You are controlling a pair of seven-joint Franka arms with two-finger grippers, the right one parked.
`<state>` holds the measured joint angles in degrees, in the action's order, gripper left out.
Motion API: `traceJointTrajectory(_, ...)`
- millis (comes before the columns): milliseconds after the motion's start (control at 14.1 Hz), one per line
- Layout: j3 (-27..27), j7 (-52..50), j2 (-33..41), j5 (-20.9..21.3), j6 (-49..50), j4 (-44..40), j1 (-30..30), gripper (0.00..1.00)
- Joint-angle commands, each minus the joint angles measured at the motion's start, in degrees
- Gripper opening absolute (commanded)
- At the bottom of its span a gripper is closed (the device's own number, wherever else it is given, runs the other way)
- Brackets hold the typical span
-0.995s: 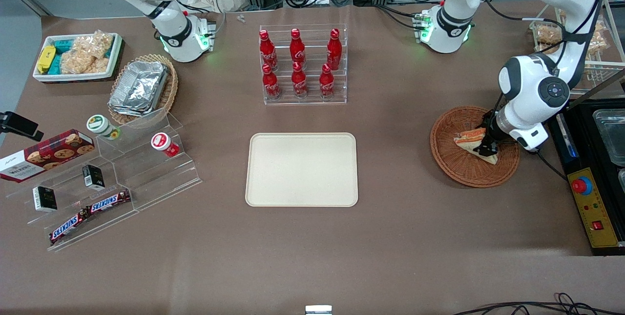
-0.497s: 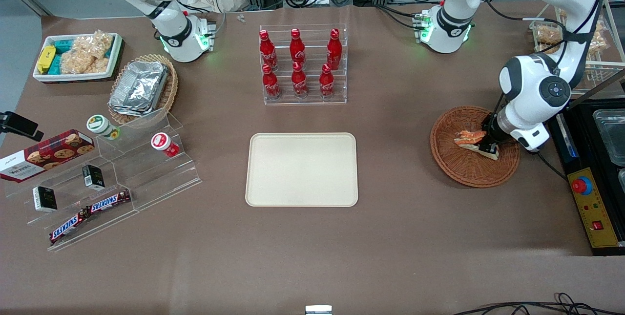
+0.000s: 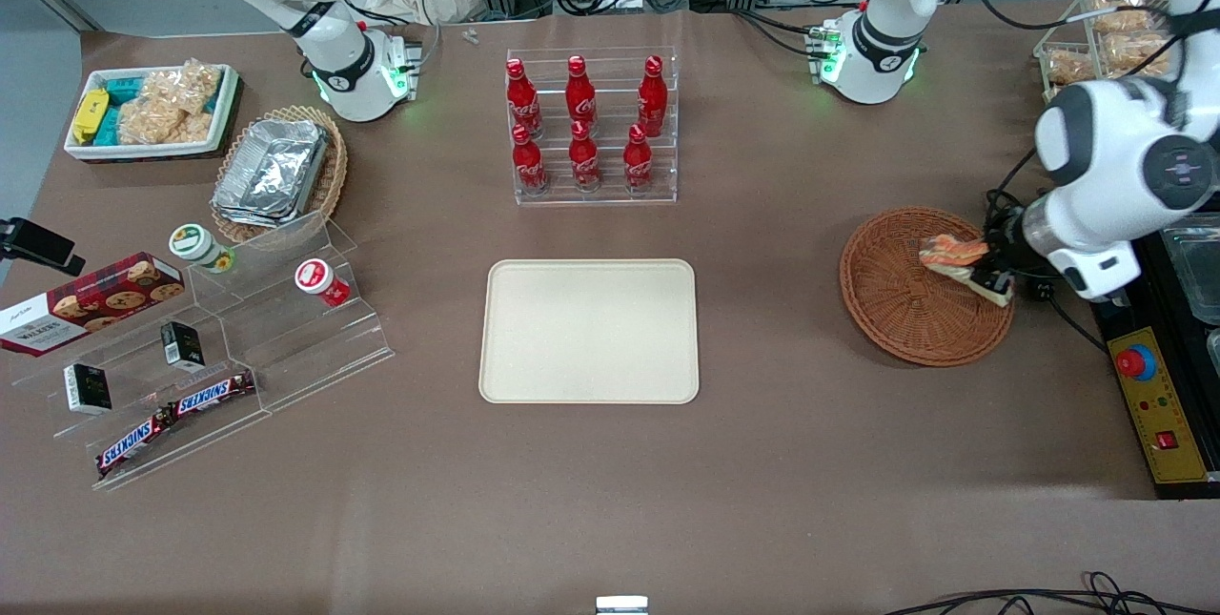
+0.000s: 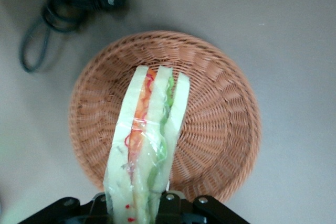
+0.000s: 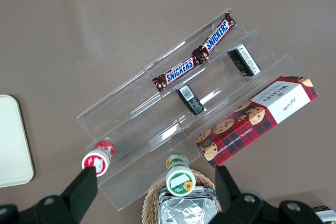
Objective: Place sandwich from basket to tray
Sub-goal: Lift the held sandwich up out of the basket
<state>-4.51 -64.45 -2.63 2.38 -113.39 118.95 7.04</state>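
Brown table covering (image 3: 782, 329), matte, spread across the whole work surface; on it we record the following.

Item 1, tray (image 3: 589, 331): cream-beige, rectangular with rounded corners, low rim, lying flat near the middle of the table with nothing on it.

Item 2, basket (image 3: 905, 310): round, shallow, reddish-brown wicker, toward the working arm's end of the table, well apart from the tray. In the wrist view the basket (image 4: 220, 124) shows its woven floor bare below the sandwich.

Item 3, sandwich (image 3: 953, 255): clear-wrapped wedge, pale bread with orange-red and green layers. We find it lifted above the basket's edge, tilted, its free end pointing over the basket. In the wrist view the sandwich (image 4: 149, 140) runs out from between the fingers, layers edge-on.

Item 4, gripper (image 3: 991, 276): the left arm's, over the basket's rim on the side toward the working arm's end of the table. We note its fingers closed upon one end of the sandwich; in the wrist view the gripper (image 4: 142, 205) clasps the wrap on both sides.

Item 5, bottle rack (image 3: 591, 129): clear acrylic, six red bottles, farther from the front camera than the tray.

Item 6, stepped acrylic stand (image 3: 229, 348): toward the parked arm's end, carrying chocolate bars (image 3: 176, 417) and small cups.
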Motion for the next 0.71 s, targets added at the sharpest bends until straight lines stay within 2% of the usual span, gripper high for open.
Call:
traceJointTrajectory(0,-2.0,8.4,-1.2,-0.4,13.4,-13.6,-0.3,0.00)
traceJointTrajectory(213,-7.9,12.8,-1.4,-0.4,20.4,-22.6,-0.4,0.00)
traceJointTrajectory(426,-18.9,14.4,-3.5,-0.5,20.3,-26.6,-0.4,0.00)
traceJointTrajectory(639,-31.0,13.8,-9.6,0.2,16.8,-27.9,-0.4,0.00)
